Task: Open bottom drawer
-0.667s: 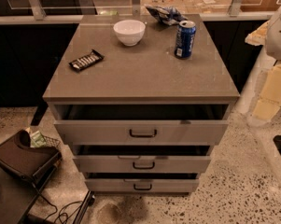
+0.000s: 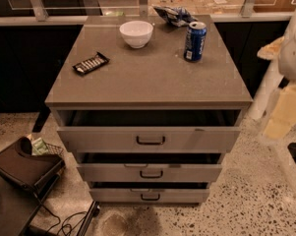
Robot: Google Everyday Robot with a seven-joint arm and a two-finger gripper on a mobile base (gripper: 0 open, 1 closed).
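We are looking at one grey cabinet (image 2: 147,77) carrying three drawers, each showing a dark gap above its front. The bottom drawer (image 2: 177,195) is sitting lowest, just above the floor, barely out. The gripper (image 2: 287,109) is hanging off the cabinet's right side, well apart from it; its fingers are wide open. We are judging that it should be dropping low, squaring to the small dark handle (image 2: 150,197), and pulling straight outward, avoiding the two handles above. On top we are counting one bowl (image 2: 136,33), one can (image 2: 195,41) and one snack bar (image 2: 90,63).
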